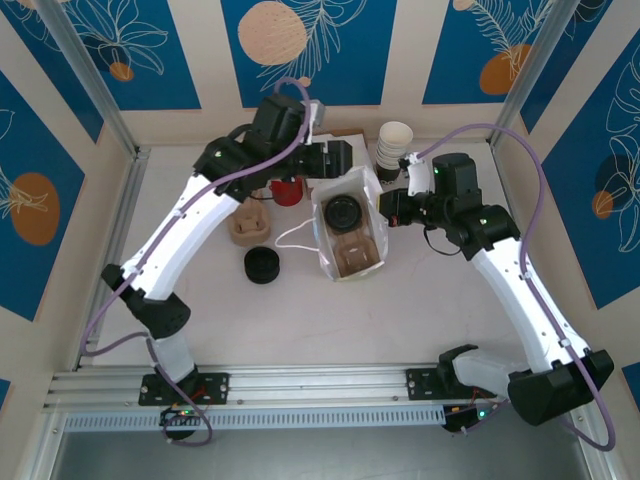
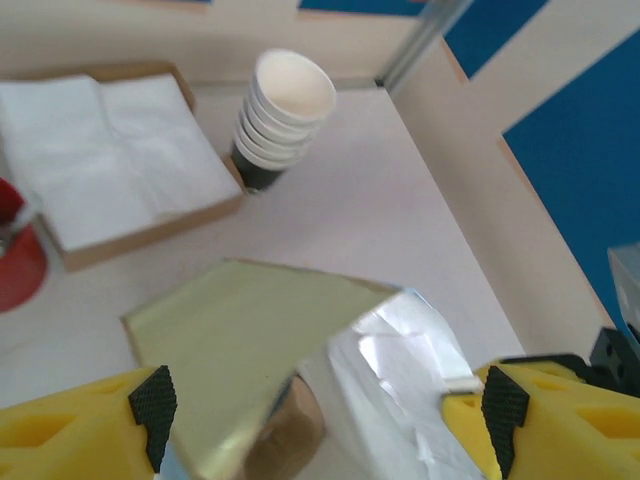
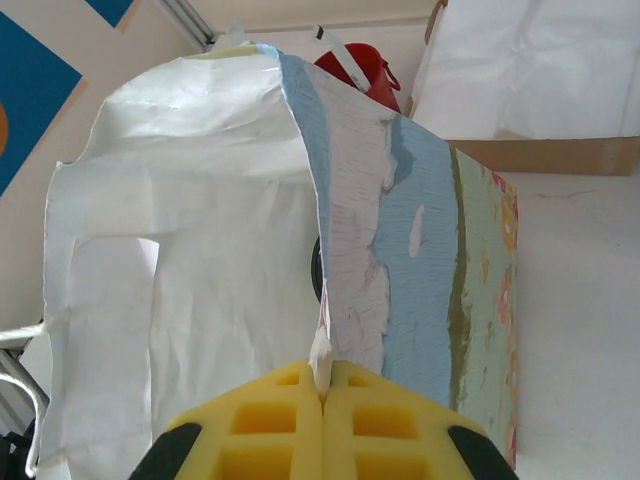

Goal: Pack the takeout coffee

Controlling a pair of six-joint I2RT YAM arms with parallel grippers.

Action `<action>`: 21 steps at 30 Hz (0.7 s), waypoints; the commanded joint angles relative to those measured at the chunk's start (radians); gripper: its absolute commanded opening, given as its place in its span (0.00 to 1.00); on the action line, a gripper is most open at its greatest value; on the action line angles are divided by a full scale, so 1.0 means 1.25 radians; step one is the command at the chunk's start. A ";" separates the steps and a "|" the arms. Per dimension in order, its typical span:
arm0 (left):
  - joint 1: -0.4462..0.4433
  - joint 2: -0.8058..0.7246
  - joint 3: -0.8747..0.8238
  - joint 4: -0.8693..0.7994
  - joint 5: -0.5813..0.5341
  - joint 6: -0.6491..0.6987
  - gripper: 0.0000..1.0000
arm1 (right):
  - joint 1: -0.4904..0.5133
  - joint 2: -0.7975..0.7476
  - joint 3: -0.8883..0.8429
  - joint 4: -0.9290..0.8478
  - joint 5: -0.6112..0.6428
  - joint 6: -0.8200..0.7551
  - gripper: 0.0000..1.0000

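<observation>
**Risks, left to right.**
- My left gripper (image 2: 326, 405) hangs wide open at the far rim of the paper bag (image 1: 325, 250). Nothing is clamped. Whether a pad touches the paper I cannot tell.
- If it closes off-line or drops, I judge it would crumple that wall in onto the cup.
- The takeout coffee (image 1: 345, 213) sits inside the bag, black lid up, in the far well of a brown carrier insert (image 1: 358, 255).
- A sideways tug on the bag could tip it, and a tilt risks a leak at the lid.
- My right gripper (image 3: 322, 385) is pinched tight on the bag's right-hand edge, with a thin fold of paper between the pads.
- Too hard a pull and the paper may tear or slide free. The mouth would then slump over the cup.

**Materials, left to right.**
- Stack of black lids (image 1: 262, 265): squat, round, matte plastic.
- Spare carrier (image 1: 250, 225): tan moulded pulp with rounded wells.
- Red container (image 1: 287, 190): small and glossy.
- Bag: thin white paper, creased and limp, with one panel printed in blue and green. A white cord handle (image 1: 293, 238) loops out onto the table.
- Napkins (image 2: 100, 150): soft white sheets in a shallow cardboard tray.
- Nested cream cups (image 2: 285, 115): smooth, tapered, rolled rims, with a dark band on the lowest.
- My pads (image 2: 152, 400): yellow blocks with black ribbed tips.
</observation>
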 commanded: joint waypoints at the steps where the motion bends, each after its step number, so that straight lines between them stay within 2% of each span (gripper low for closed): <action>1: 0.028 -0.026 -0.013 0.001 -0.073 0.024 0.82 | -0.004 -0.023 -0.017 0.032 -0.034 -0.003 0.02; 7: 0.086 -0.025 -0.037 -0.017 -0.082 0.018 0.82 | -0.019 0.001 -0.013 0.033 -0.079 0.062 0.02; 15: 0.167 0.019 -0.031 -0.027 -0.084 -0.011 0.81 | -0.077 0.092 0.072 -0.030 -0.206 0.157 0.02; 18: 0.188 0.042 -0.007 -0.024 -0.100 -0.009 0.80 | -0.094 0.114 0.050 -0.003 -0.266 0.231 0.02; 21: 0.207 0.078 0.054 -0.053 -0.113 -0.001 0.80 | -0.095 0.129 0.049 -0.008 -0.293 0.245 0.02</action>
